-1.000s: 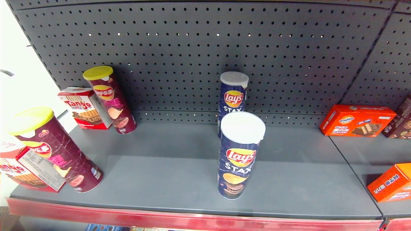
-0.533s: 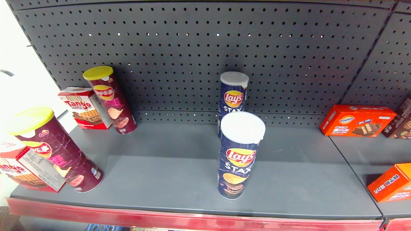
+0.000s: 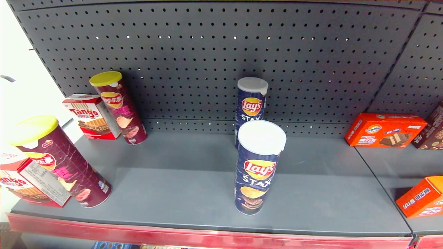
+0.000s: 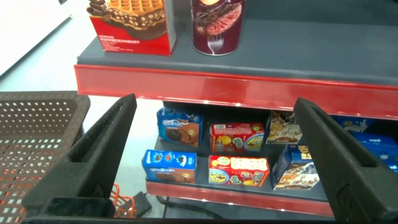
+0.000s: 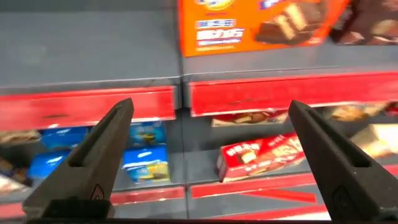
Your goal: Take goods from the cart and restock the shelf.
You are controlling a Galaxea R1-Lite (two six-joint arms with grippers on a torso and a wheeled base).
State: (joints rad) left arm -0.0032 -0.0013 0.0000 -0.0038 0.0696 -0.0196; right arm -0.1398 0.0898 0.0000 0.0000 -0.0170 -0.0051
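Two dark blue chip cans stand upright on the grey shelf: the front can mid-shelf and the rear can against the pegboard. My left gripper hangs open and empty below the shelf's red front edge, beside the brown mesh cart. In the right wrist view my right gripper is open and empty too, in front of the red shelf edge under an orange box.
Maroon cans with yellow lids and red wafer boxes fill the shelf's left. Orange boxes sit at the right. Lower shelves hold small snack boxes.
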